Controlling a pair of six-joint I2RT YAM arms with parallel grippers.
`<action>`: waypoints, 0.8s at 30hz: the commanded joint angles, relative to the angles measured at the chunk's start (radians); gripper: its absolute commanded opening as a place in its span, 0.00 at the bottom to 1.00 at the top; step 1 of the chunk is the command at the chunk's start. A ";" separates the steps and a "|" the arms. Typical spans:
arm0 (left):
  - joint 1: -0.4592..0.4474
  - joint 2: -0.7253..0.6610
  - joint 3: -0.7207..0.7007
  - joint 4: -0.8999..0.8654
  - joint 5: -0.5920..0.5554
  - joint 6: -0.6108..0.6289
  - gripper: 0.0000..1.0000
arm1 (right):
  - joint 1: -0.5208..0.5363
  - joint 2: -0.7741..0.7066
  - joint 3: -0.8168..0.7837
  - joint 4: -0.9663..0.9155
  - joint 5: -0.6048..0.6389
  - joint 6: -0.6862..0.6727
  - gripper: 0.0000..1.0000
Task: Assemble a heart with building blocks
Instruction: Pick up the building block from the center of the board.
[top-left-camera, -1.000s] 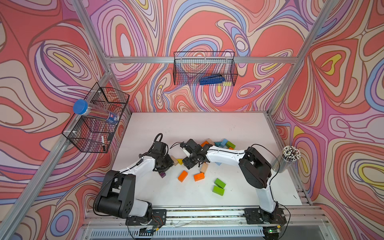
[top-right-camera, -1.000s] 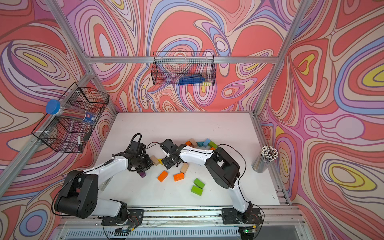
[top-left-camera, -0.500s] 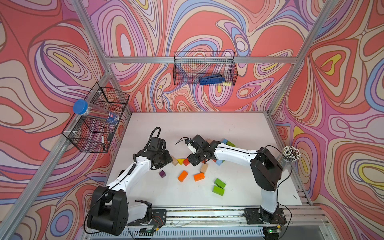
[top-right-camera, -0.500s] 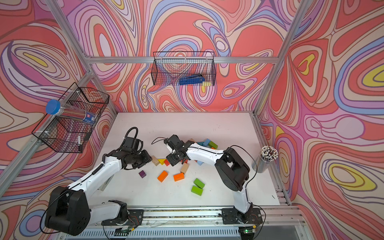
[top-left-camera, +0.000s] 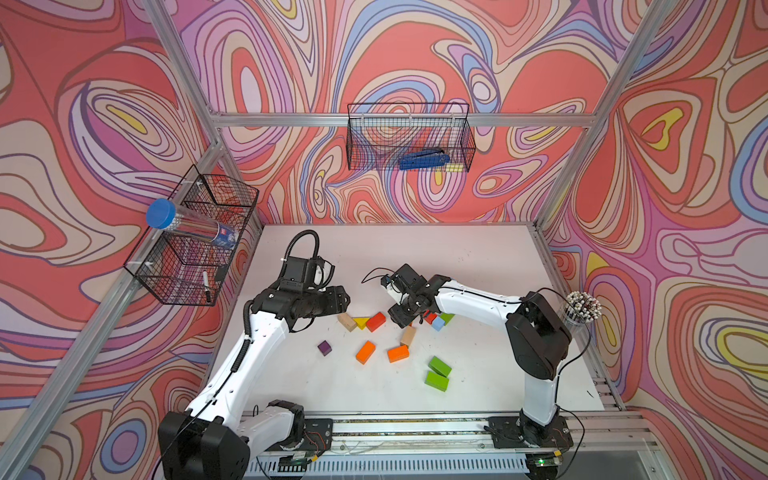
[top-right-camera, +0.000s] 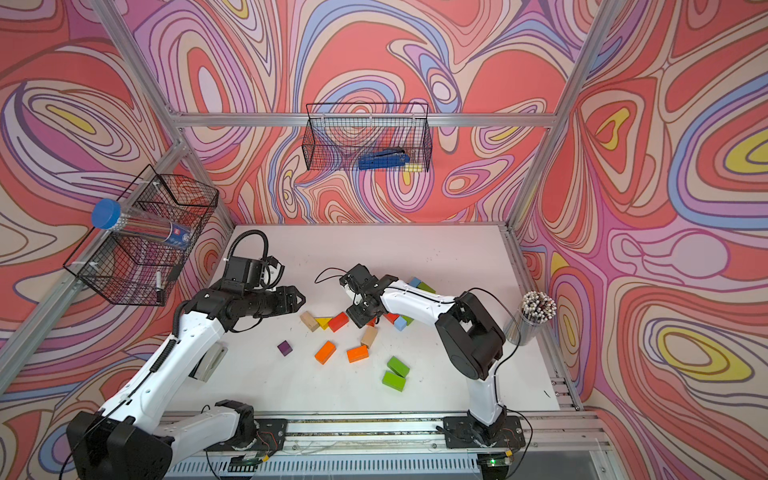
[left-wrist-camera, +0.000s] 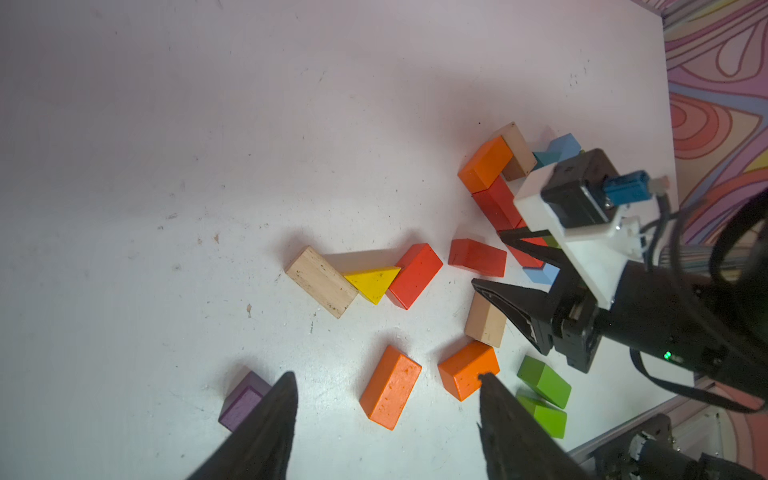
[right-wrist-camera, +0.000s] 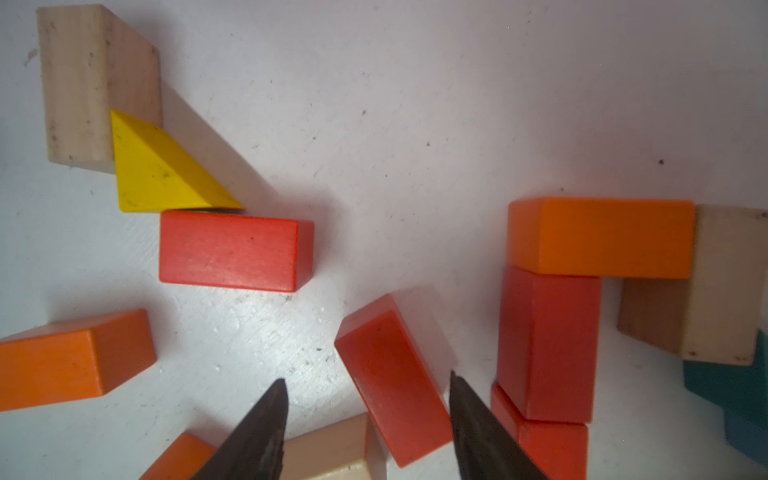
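Swirling red, pink, lilac and blue walls (top-left-camera: 415, 50) enclose the far, left and right sides; aluminium frame bars (top-left-camera: 291, 119) edge them; a white, scuffed bench (top-left-camera: 415, 249) lies below; a far wire basket (top-left-camera: 374, 141) and a left wire basket (top-left-camera: 183, 270) hang there; the light is even.

Cube (top-left-camera: 324, 348): lying left of the scattered bricks (top-left-camera: 365, 352).
Wedge (top-left-camera: 360, 323): sitting between two bricks, farther back.
Cup (top-left-camera: 575, 318): standing at the right edge of the table (top-left-camera: 478, 249).
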 joint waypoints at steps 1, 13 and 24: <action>-0.005 -0.040 -0.040 -0.048 0.026 0.132 0.70 | -0.007 0.029 0.015 -0.041 0.000 -0.001 0.61; -0.004 -0.172 -0.101 0.039 0.092 0.158 0.90 | -0.011 0.085 -0.041 0.076 0.041 0.003 0.55; -0.005 -0.192 -0.099 0.029 0.052 0.158 0.91 | -0.011 0.048 -0.079 0.103 0.041 0.054 0.35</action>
